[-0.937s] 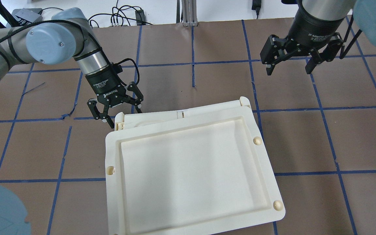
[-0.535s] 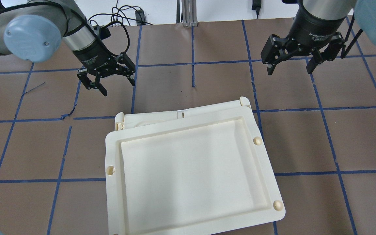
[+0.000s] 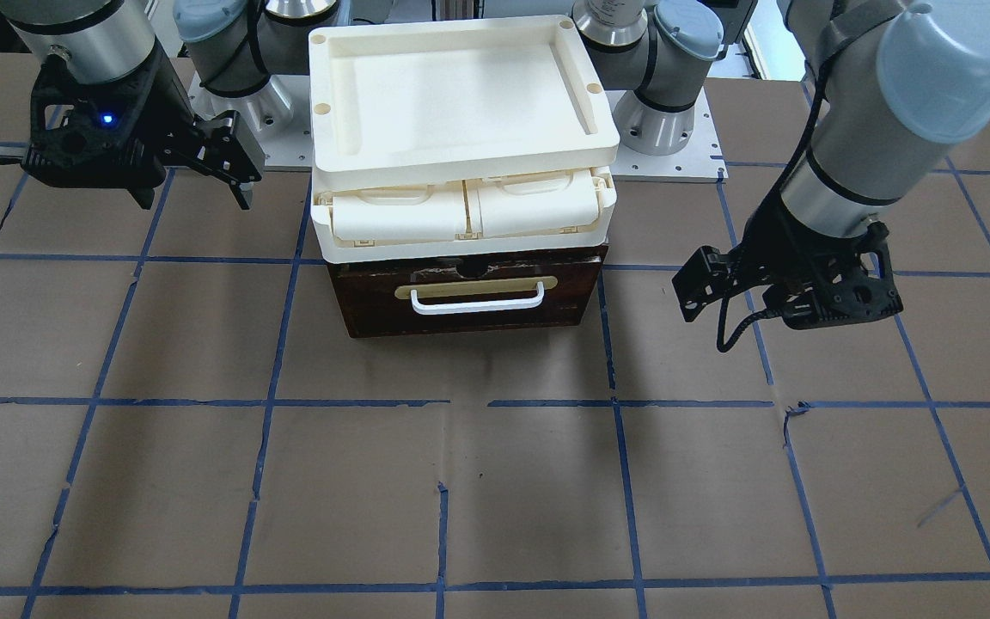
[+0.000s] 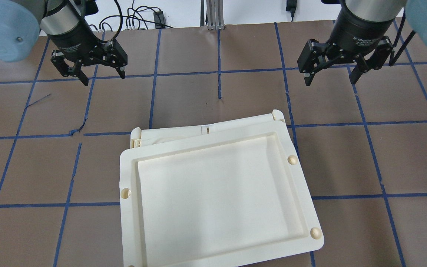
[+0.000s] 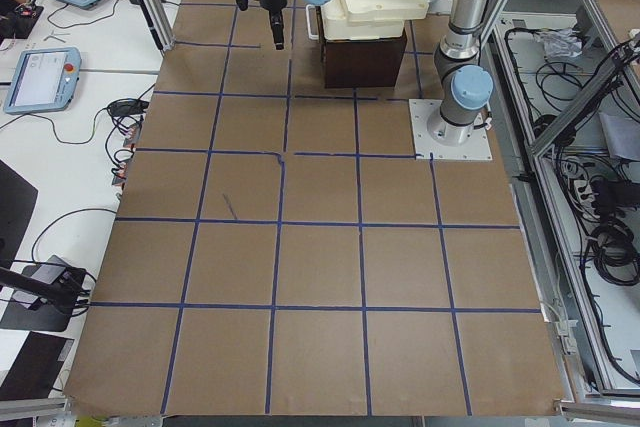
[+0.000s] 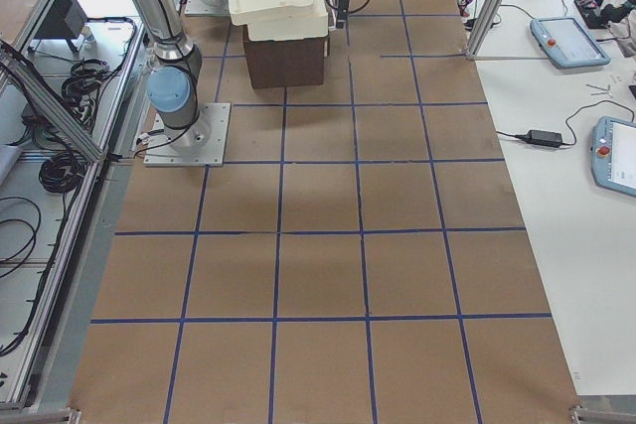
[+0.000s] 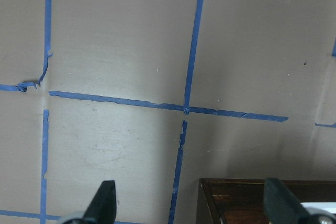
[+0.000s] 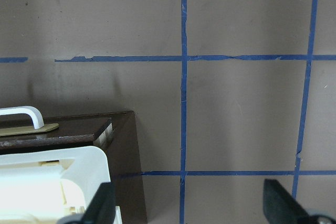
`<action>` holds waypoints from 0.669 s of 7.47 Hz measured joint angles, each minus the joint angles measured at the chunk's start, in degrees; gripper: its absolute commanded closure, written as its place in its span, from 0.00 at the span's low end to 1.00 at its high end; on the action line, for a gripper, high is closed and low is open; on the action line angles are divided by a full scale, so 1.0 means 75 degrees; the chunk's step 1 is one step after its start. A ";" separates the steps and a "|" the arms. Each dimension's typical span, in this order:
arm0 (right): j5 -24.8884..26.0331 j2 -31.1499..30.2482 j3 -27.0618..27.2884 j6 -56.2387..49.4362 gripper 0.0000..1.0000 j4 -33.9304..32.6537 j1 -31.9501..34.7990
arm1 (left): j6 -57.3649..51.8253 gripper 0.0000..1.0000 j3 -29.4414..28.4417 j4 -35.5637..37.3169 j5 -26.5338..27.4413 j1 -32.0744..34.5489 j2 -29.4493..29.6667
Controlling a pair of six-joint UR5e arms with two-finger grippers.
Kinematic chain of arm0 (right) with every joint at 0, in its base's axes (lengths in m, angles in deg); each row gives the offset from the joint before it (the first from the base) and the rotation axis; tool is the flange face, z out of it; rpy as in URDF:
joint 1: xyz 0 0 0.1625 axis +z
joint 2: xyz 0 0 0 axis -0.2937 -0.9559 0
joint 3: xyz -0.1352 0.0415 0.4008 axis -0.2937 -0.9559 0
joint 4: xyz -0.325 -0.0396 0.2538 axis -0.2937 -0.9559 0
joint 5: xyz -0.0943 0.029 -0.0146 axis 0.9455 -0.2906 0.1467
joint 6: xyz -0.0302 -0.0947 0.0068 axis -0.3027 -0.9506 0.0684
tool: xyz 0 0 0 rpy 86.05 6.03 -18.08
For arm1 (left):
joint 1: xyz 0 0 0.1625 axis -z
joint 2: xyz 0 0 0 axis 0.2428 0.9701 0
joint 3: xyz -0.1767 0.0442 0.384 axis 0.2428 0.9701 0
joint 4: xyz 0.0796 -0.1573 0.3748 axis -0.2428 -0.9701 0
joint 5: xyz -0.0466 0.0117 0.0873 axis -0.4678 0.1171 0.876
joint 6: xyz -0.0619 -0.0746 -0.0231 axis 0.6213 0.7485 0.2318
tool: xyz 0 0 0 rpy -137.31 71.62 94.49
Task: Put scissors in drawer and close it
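- L tool [image 4: 104, 79]: in the pic from 0.9 s earlier it hangs right at the far-left corner of the cream tray unit [image 4: 128, 174]. Now it sits up and away over the bare surface [image 4: 198, 92], well apart from the unit. Its fingers [image 7: 105, 203] are spread w/ nothing between them. The wrist view shows only taped surface and a dark corner of the drawer [image 7: 241, 203] below.
- R tool [image 4: 330, 81]: practically where it is in the earlier pics, over the surface beyond the unit's right side. It is likewise spread and empty.
- The drawer's dark front sits flush under the cream unit, w/ the white bar handle [image 3: 478, 303] facing the operators' side. From overhead nothing sticks out past the unit, so we read it as pushed fully in.
- The scissors show in no view: not on the surface, not in either tool. We cannot see inside the drawer; we judge they are prob. in it.
- Meaning: the L arm's retreat reads as a pull-back from the unit, and both tools are idle. We judge the task done or v. nearly so. The one unsettled q. is whether the scissors really lie inside, which these pics can't answer.
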 measured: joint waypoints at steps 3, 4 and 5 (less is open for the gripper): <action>0.0001 0.0009 -0.0001 -0.0015 0.00 0.0001 -0.0008 | -0.0092 0.00 0.0076 -0.0127 0.0011 -0.0105 -0.0074; 0.0002 0.0010 -0.0001 -0.0014 0.00 0.0001 -0.0009 | -0.0095 0.00 0.0099 -0.0145 0.0006 -0.0057 -0.0075; -0.0001 0.0010 -0.0001 -0.0011 0.00 0.0001 -0.0008 | -0.0096 0.00 0.0116 -0.0159 0.0002 -0.0024 -0.0075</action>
